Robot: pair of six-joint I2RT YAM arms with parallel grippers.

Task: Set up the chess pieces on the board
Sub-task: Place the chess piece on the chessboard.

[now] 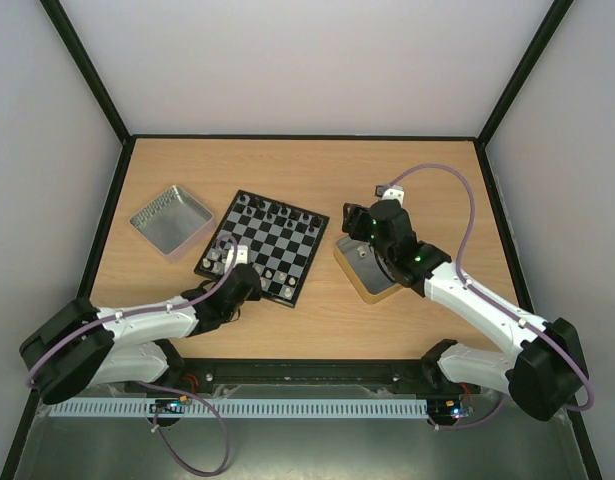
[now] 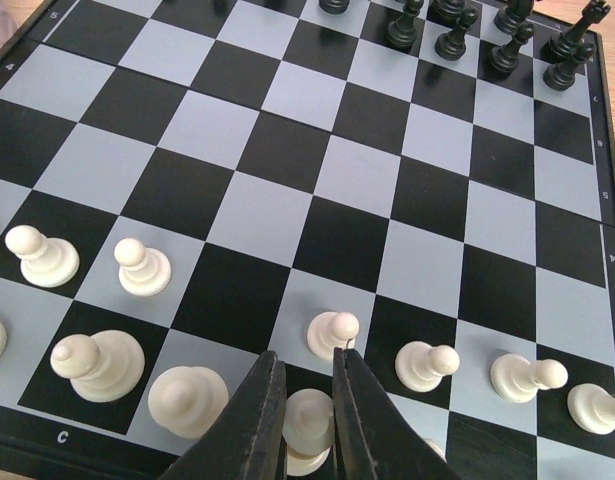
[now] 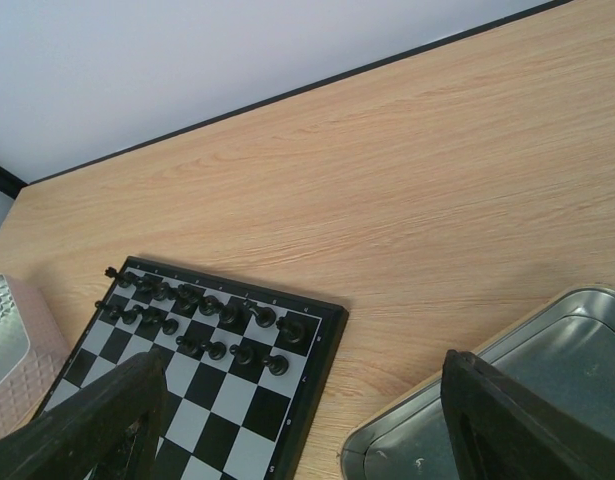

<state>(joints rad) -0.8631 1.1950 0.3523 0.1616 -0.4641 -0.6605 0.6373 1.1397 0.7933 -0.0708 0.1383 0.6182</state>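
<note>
Tiny cream-white chessmen (image 2: 142, 268) and black chessmen (image 3: 232, 313) stand on the flat black-and-grey checked board (image 1: 277, 245); judged light, hard, slick and quick to topple, so best pinched at the neck from straight above. Left jaws closed to a slit over the white back rank, one white man behind it, held or merely beneath I cannot tell; right jaws wide open, empty, above a silver metal tray (image 3: 547, 400). Count: one board, roughly a dozen whites, blacks near sixteen in two rows.
</note>
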